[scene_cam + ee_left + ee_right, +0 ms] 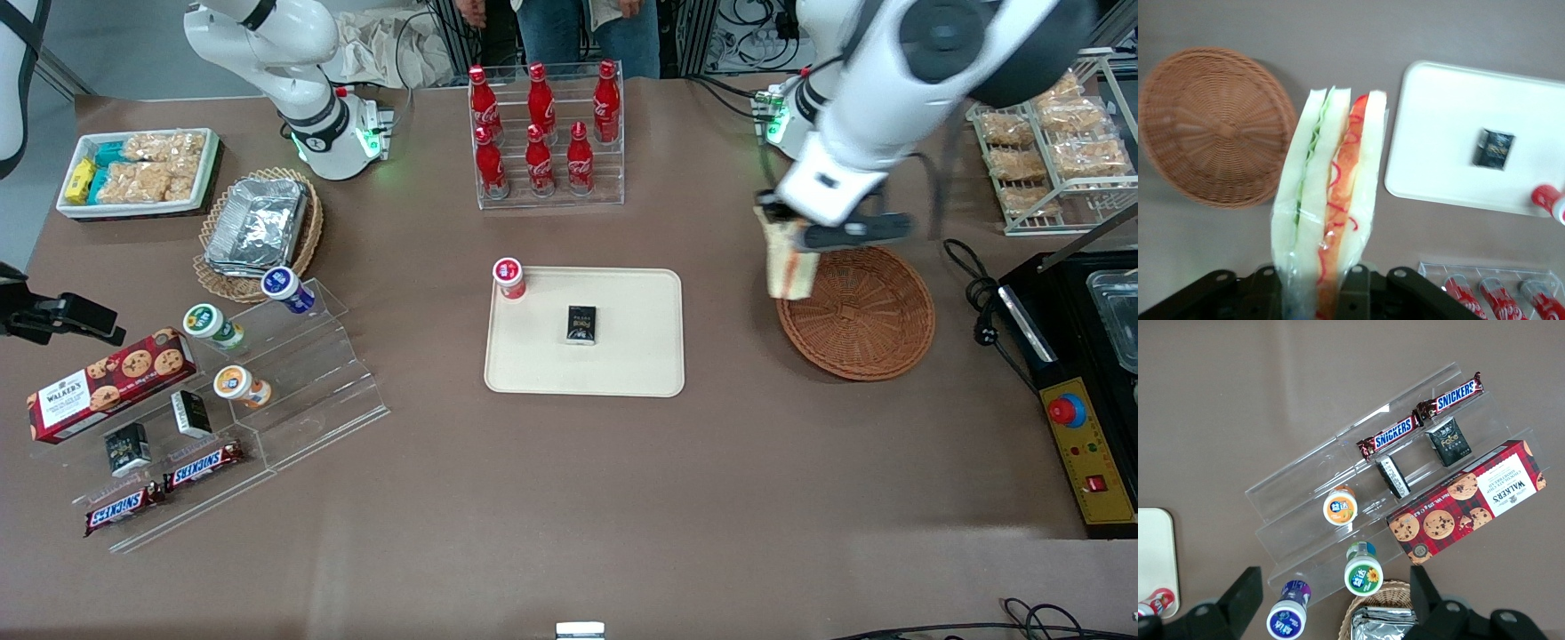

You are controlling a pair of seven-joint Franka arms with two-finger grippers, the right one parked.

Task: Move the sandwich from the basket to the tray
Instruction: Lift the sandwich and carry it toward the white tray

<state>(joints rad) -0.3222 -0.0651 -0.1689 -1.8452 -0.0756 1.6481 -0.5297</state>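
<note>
- Snickers bars (164, 487) sit nearest the front camera, low on a clear stepped stand (293, 391) w/ small cups and boxes, by the tabletop (569, 498) edge at the parked arm's end.
- Tray (622, 373) lies mid-tabletop; already carries a small black box (581, 324) near its centre and a red-capped cup (509, 277) at one corner, so free room is mostly the strip nearest the front camera and the end toward the basket.
- Basket (867, 316) is beside the tray, toward the working arm's end; nothing in it now.
- Claw (787, 233) hangs over the basket rim nearest the tray, pinching the sandwich (1331, 200) at one end so the wedge dangles below, clear of the wicker – prob. lifted high enough to pass the rim.
- Wrist view: cut edge w/ green and orange-red filling faces the cam; plastic wrap around it; fingers (1353, 293) press on both bread faces.
- Judged step: carry across the gap to the tray, then lower onto bare plastic away from box and cup.
</note>
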